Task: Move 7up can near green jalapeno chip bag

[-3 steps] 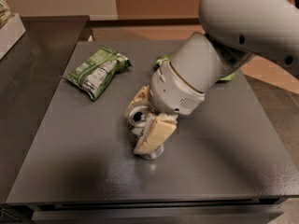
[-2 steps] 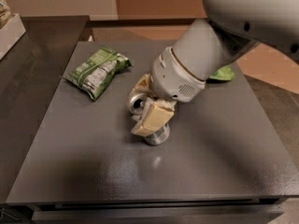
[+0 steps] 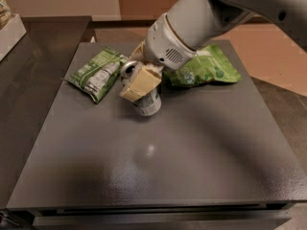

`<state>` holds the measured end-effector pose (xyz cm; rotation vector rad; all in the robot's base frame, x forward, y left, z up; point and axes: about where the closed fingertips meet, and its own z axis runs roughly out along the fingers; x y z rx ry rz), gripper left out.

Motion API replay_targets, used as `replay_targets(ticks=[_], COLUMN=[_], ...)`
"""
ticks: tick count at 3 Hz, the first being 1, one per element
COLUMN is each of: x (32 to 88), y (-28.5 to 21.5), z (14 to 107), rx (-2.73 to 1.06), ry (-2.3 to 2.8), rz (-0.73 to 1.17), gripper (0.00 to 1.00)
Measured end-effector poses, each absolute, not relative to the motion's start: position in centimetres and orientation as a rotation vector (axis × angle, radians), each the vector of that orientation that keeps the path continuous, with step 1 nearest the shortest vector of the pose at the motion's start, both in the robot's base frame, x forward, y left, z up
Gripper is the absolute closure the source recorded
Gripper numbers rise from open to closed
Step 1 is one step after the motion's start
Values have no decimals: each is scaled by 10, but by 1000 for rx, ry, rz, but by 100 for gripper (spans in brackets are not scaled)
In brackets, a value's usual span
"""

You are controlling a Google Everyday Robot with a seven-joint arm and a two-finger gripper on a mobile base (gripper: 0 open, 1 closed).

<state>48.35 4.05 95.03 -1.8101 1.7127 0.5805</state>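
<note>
Counting from the left, a white box [image 3: 10, 31] sits off the tabletop [image 3: 158, 176] at the picture's edge, then one green jalapeno chip bag [image 3: 95, 74], one 7up can [image 3: 148, 104], one gripper [image 3: 134, 80] and one brighter green bag [image 3: 207, 71]. That makes two bags and a single can.

The green jalapeno chip bag lies flat near the tabletop's left edge, its white label panel facing up. Just beside its right end is the 7up can, tilted with its top leaning toward the bag. Whether the two touch is hard to tell. The gripper has its tan fingers [image 3: 140, 84] clamped on the can, one across the front and one behind it.

The brighter green bag lies to the right, partly under the arm [image 3: 192, 23] and close to the far edge. The whole front half of the tabletop is open grey surface, as is a strip along the right edge.
</note>
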Motion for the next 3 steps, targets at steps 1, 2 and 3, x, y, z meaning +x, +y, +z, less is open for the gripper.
replay_targets(ticks=[1, 2, 3], x=[516, 539, 553], y=[66, 91, 111], z=[956, 951, 943], rx=[-1716, -1655, -1621], ry=[1729, 1719, 1705], rz=[647, 711, 754], gripper=[100, 100, 85])
